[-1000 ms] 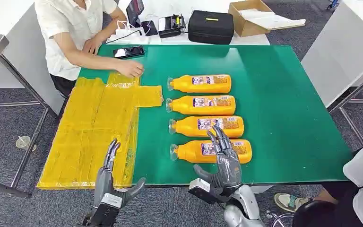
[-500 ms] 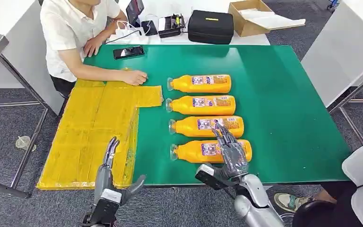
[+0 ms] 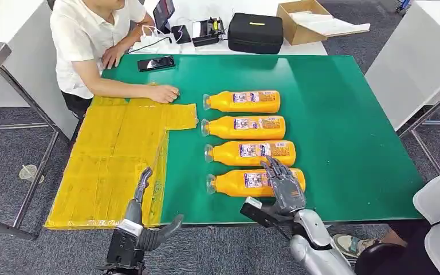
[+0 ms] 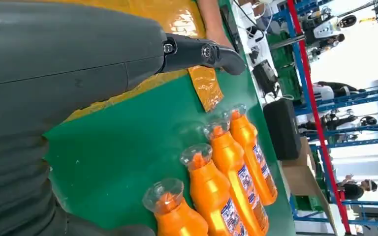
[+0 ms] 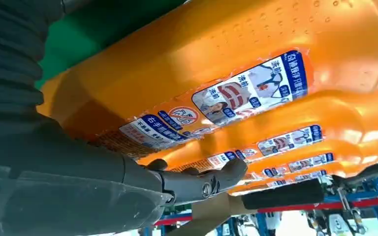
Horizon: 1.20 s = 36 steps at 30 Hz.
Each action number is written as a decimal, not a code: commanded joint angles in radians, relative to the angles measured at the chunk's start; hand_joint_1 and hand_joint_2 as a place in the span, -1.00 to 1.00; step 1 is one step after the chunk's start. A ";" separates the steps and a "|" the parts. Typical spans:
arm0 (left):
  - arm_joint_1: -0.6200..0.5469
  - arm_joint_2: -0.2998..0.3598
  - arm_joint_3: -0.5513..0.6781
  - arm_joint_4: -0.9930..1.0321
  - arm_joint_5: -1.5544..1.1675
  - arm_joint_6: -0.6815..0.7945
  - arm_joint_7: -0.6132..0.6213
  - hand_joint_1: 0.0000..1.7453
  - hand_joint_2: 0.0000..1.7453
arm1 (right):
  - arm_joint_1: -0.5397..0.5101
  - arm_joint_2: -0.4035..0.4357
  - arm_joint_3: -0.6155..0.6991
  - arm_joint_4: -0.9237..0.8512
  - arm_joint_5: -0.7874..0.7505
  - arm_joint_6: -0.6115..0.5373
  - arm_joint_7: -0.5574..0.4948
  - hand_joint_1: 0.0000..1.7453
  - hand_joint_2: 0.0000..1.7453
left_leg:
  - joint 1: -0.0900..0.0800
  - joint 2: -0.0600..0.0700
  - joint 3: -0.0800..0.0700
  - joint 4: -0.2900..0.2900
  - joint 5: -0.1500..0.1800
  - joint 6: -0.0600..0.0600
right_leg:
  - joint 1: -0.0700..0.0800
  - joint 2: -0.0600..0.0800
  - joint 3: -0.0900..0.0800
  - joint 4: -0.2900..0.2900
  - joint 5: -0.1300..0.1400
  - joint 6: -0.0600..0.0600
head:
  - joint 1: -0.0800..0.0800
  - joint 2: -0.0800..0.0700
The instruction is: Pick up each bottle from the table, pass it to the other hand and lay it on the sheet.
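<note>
Several orange bottles lie side by side on the green table (image 3: 344, 126), caps toward the yellow sheet (image 3: 114, 154). My right hand (image 3: 283, 186) reaches over the base end of the nearest bottle (image 3: 238, 183), fingers spread across its label and not closed around it. The right wrist view has that bottle (image 5: 202, 64) close in front of the right hand (image 5: 54, 187), the thumb at the upper left. My left hand (image 3: 140, 215) hovers open at the table's front edge, beside the sheet's near corner. In the left wrist view the left hand (image 4: 78, 73) faces the bottles' caps (image 4: 197, 157).
A person sits at the far left corner, one hand (image 3: 163, 93) resting on the sheet's far end. A phone (image 3: 156, 62), a black case (image 3: 256, 32) and a cardboard box (image 3: 306, 20) lie at the back. Another person's knee (image 3: 438, 212) is at the right front.
My right hand has moved to the right and lower over the nearest bottle's base end. My left hand has shifted slightly right. The person's arm has shifted on the sheet.
</note>
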 commanded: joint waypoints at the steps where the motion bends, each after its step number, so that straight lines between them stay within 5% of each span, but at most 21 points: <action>1: -0.021 0.010 -0.018 0.031 0.000 -0.002 0.015 -1.00 1.00 | -0.035 -0.030 0.043 0.072 0.006 0.048 0.036 -1.00 1.00 | 0.000 0.001 0.003 0.000 -0.001 0.000 | 0.001 0.000 0.003 -0.001 -0.001 -0.002 | 0.000 0.000; 23: -0.021 -0.010 -0.006 0.044 -0.002 -0.006 0.031 -1.00 1.00 | -0.057 -0.108 0.098 0.052 0.063 0.192 0.169 -1.00 1.00 | 0.001 0.001 0.013 0.000 -0.004 0.000 | 0.002 -0.001 0.013 -0.001 -0.003 -0.006 | 0.000 0.000; 24: -0.023 -0.009 -0.007 0.047 0.000 -0.009 0.030 -1.00 1.00 | -0.061 -0.107 0.098 0.066 0.039 0.211 0.158 0.60 1.00 | 0.000 0.000 0.010 -0.001 -0.001 0.000 | 0.001 -0.001 0.010 -0.002 -0.001 -0.003 | 0.000 0.000; 25: -0.025 -0.009 -0.007 0.050 0.001 -0.009 0.029 -1.00 1.00 | -0.064 -0.113 0.105 0.072 0.024 0.229 0.153 0.98 1.00 | 0.001 0.001 0.011 0.000 -0.002 0.000 | 0.002 -0.001 0.011 -0.002 -0.002 -0.004 | 0.000 0.000; 36: -0.044 -0.010 -0.009 0.072 0.003 -0.009 0.016 -1.00 1.00 | -0.050 -0.117 0.131 0.095 -0.087 0.259 0.100 1.00 1.00 | 0.001 -0.001 0.018 -0.001 -0.005 0.000 | 0.002 -0.002 0.008 -0.003 -0.005 -0.004 | 0.000 0.000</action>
